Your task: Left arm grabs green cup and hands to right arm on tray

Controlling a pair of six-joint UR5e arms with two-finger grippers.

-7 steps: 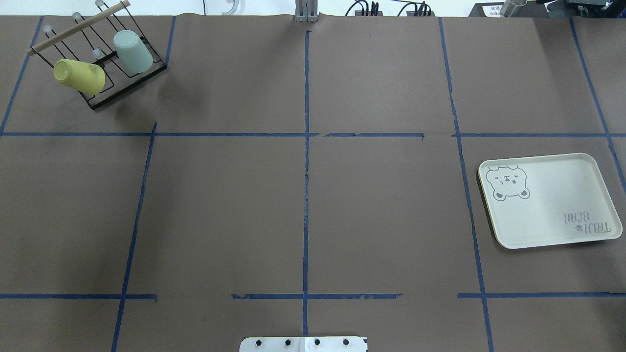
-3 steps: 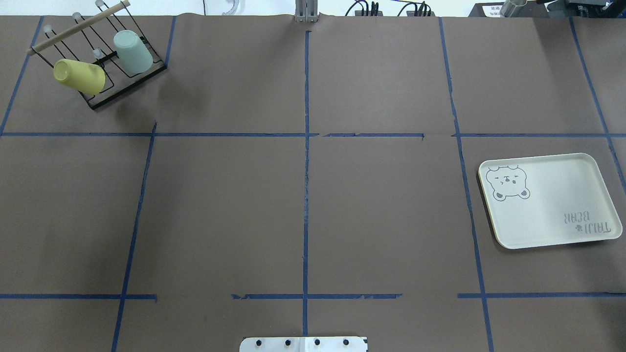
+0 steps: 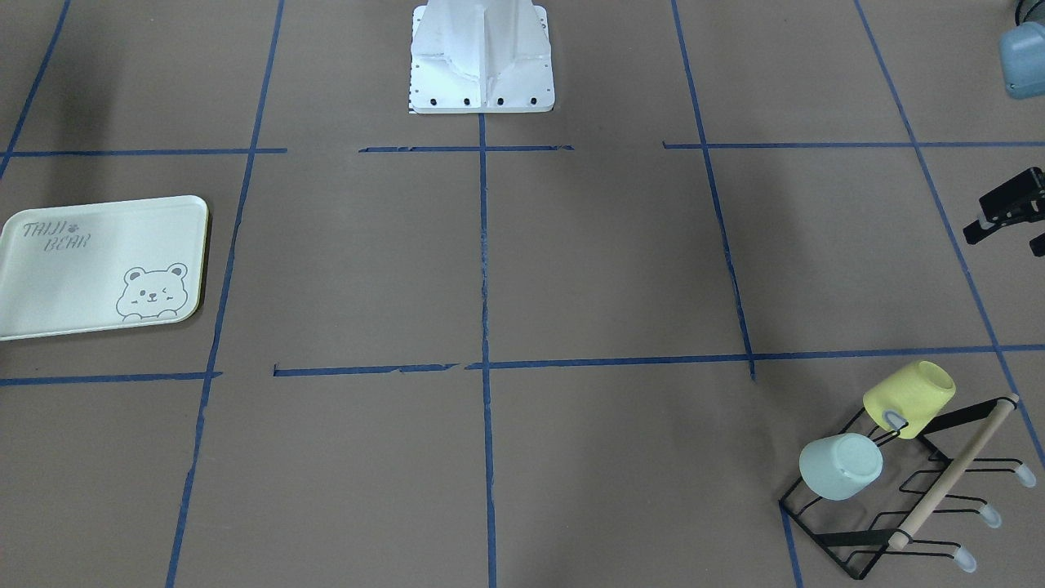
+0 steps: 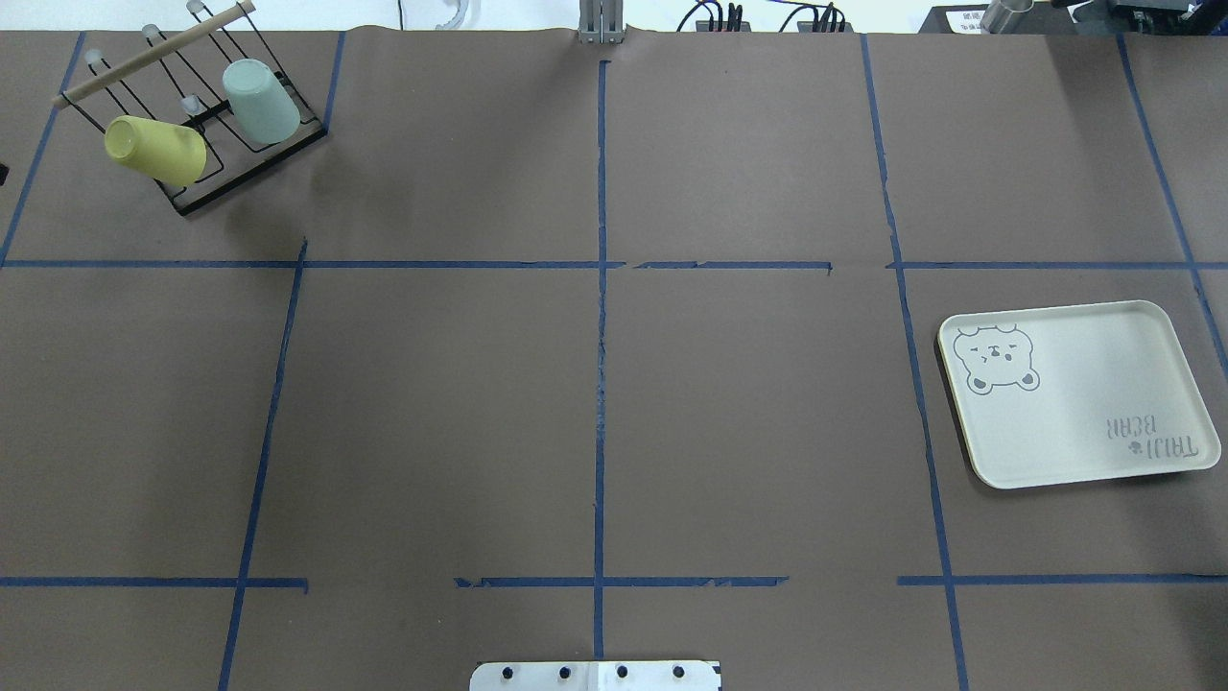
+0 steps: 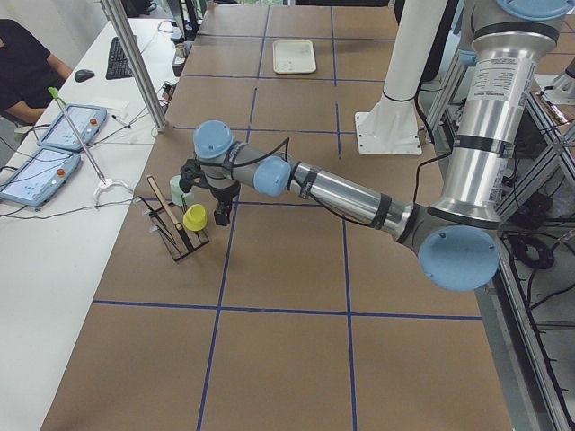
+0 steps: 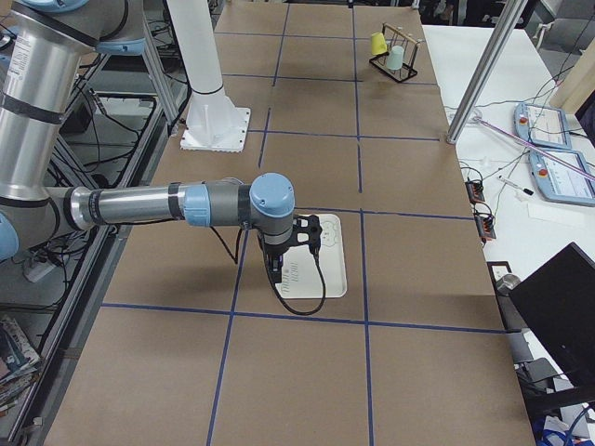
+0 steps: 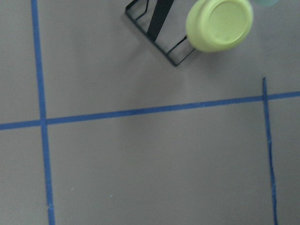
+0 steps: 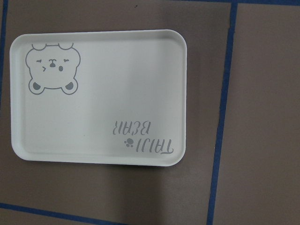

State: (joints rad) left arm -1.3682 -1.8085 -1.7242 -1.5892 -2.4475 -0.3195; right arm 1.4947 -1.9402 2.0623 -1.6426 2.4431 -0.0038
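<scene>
Overhead view, upper left: black wire rack (image 4: 240,178) with a wooden bar (image 4: 153,54) across the top. Yellow cup (image 4: 155,150) and green cup (image 4: 261,101) each hang mouth-down and tilted on a prong. This leaves their sides exposed, probably good for a side pinch.

The green cup sits on the rack's right side, beside the yellow cup and not touching it.

Left tool (image 5: 221,212) hangs over the tabletop (image 4: 432,403) just beside the rack and holds nothing. Its wrist view catches the yellow cup's base at the top of the frame, so it looks short of the target. It is spread wide open.

Centre: bare tabletop with blue tape lines.

Right of frame: tray (image 4: 1084,384) lies flat with nothing on it, ready as the drop spot.

Right tool (image 6: 278,272) hovers near the tray, with its camera looking straight down on it, likely parked for the handover. It is wide open.

Judgement: the grab is not yet made.
</scene>
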